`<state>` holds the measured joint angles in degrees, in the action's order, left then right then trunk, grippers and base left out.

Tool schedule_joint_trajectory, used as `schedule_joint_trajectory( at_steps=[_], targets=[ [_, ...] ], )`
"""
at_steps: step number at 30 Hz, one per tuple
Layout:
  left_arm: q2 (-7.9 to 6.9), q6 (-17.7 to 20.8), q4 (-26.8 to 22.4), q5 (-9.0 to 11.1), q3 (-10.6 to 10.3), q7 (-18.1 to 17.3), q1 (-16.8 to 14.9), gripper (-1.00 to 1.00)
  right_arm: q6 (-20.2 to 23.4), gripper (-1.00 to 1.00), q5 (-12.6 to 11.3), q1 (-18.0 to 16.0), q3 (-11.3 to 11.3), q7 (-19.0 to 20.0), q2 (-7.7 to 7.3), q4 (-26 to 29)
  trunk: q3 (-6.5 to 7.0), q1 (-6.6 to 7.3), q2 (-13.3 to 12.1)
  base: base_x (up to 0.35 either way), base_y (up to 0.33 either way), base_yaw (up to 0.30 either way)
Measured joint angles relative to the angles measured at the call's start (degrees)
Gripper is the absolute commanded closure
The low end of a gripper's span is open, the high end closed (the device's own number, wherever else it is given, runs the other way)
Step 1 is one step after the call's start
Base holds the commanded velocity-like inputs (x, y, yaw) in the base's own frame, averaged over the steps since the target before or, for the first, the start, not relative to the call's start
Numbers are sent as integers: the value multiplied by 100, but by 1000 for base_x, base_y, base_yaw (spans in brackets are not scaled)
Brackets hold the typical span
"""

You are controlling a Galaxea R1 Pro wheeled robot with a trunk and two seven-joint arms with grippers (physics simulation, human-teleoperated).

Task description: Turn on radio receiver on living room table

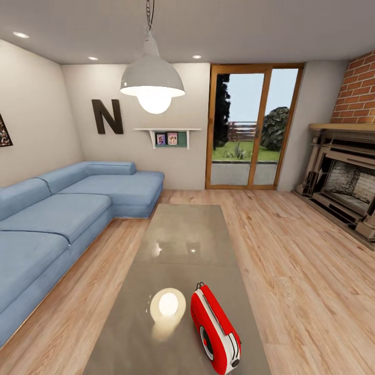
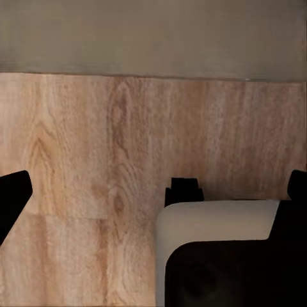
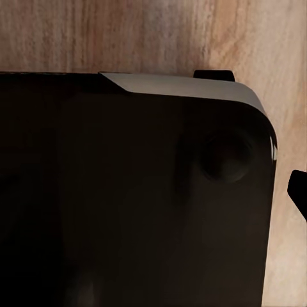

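Claw state: the left claw shows two dark fingertips at opposite edges of the left wrist view, set wide apart with nothing between them, over wood floor and a white-and-black part of the robot's body. For the right claw, one dark fingertip is visible at the edge of the right wrist view; whether it is apart or together cannot be told, since a large dark body panel covers most of that view. In the head view, the radio receiver stands on the near end of the table, its red body upright, white side panel and round dial facing the viewer's left, thin wire handle at its far top end. Just beside the radio receiver, toward the sofa, the table top reflects the pendant lamp, which hangs above the table. Beside the table stands the blue corner sofa; on the opposite side, the brick fireplace. Beyond the table's far end is a wood-framed glass door; on the wall between it and the sofa are a dark letter N and a small shelf.
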<state>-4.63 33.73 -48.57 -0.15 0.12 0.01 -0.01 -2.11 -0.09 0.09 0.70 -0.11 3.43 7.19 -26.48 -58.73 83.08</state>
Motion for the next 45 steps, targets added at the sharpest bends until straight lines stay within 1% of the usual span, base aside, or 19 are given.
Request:
schedule_joint_trajectory(
  at_steps=[1, 4, 5, 6, 7, 8, 10, 11, 16, 18, 19, 20, 22, 25, 28, 32, 34, 39, 45],
  targets=[
    [-2, 226, -401, 4, -3, -1, -1, -100, 0, -100, 2, 0, 0, -1, 0, 3, 1, 0, 0, 0, 0, 0],
    [3, 627, -944, 5, 3, 2, 1, -100, 0, -100, 0, 0, 0, 0, 0, 4, 0, 0, 0, 0, 0, 0],
    [4, 719, -1033, 5, 3, 3, 1, -100, 0, -100, 0, 0, 0, 1, 0, 4, 0, 0, 0, 0, 0, 0],
    [5, 901, -1208, 6, 4, 2, 1, -100, 0, -100, 3, 0, 0, 1, 0, 6, 0, 0, 0, 0, 0, 0],
    [5, 1173, -1488, 6, 3, 0, 0, -100, 0, -100, 4, 0, 0, 2, 0, 5, 0, 0, 0, 0, 0, 0],
    [6, 1321, -1659, 9, 2, 0, 1, -100, 0, -100, 6, 0, 0, 0, 0, 4, 0, 0, 0, 0, 0, 0],
    [6, 1513, -1935, 15, -1, -1, 1, -100, 0, -100, 6, 0, 0, 1, 0, 6, 0, 0, 0, 0, 0, 0],
    [16, 1679, -2266, 24, -9, 1, 0, -100, 0, -100, 11, 0, 0, 2, 0, 6, 0, 0, 0, 0, 0, 0],
    [30, 2082, -2668, 15, -21, 0, 0, -100, 0, -100, 10, 0, 0, 2, 0, 4, 0, 0, 0, 0, 0, 0],
    [31, 2171, -2832, 14, -21, -1, 1, -100, 0, -100, 12, 0, 0, 2, 0, 4, 0, 0, 0, 0, 0, 0],
    [42, 2265, -3038, 12, -21, 3, 1, -100, 0, -100, 9, 0, 0, 2, 0, 4, 0, 0, 0, 0, 0, 0],
    [50, 2324, -3126, 9, -21, 6, 1, -100, 0, -100, 10, 0, 0, 2, 0, 3, 0, 0, 0, 0, 0, 0],
    [57, 2364, -3246, 14, -21, 7, 1, -100, 0, -100, 14, 0, 0, 2, 0, 4, 0, 0, 0, 0, 0, 0],
    [123, 2392, -3470, 14, -21, 8, 1, -100, 0, -100, 17, 0, 0, -2, 0, 2, 0, 0, 0, 0, 0, 0],
    [142, 2399, -3655, 19, -21, 8, 1, -100, 3, -100, 17, 0, 0, -2, 0, 5, 0, 0, 0, 0, 0, 0],
    [151, 2409, -3819, 23, -21, 8, 1, -100, 5, -100, 17, 0, 0, -5, 0, 9, 0, 0, 0, 0, 0, 0],
    [182, 2424, -3895, 19, -21, 8, -1, -100, 6, -100, 17, 0, 0, -6, 0, 10, 0, 0, 0, 0, 0, 0],
    [219, 2433, -3993, 11, -21, 8, -6, -100, 9, -100, 17, 0, 0, -6, -2, 11, 0, 0, 0, 0, 0, 0],
    [221, 2377, -4015, 1, -21, 2, -9, -100, 9, -100, 17, 0, 0, -7, -7, 15, 0, 0, 0, 0, 0, 0]
  ],
)
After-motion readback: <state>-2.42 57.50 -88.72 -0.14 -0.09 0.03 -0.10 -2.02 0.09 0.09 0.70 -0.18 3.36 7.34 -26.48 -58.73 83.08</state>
